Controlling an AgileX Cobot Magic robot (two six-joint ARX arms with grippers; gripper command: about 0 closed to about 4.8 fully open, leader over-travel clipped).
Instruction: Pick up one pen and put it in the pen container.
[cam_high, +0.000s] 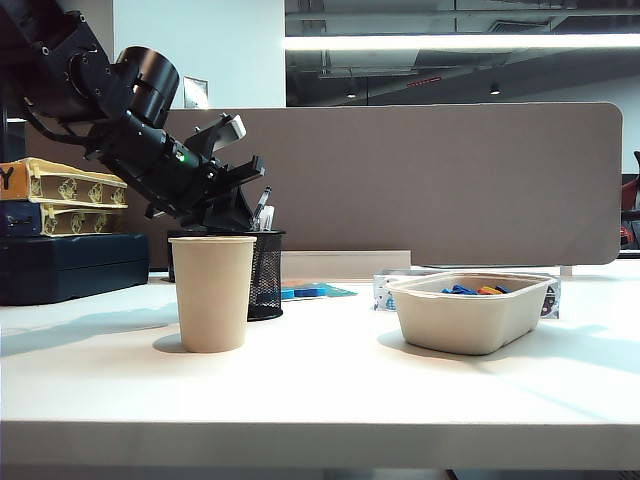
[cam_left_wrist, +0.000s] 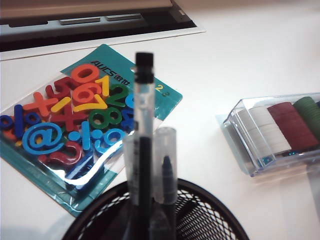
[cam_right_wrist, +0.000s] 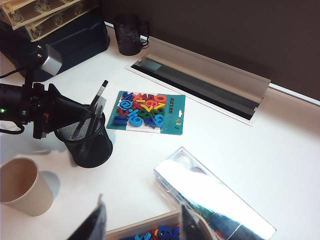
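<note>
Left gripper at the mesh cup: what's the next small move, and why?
Probably open the left gripper and let go. It hangs over the black mesh pen container, shut on the pen, whose lower end already sits inside the rim while its capped top leans out above. After release, lift away. The right gripper is open, back by the beige tray, not involved.
</note>
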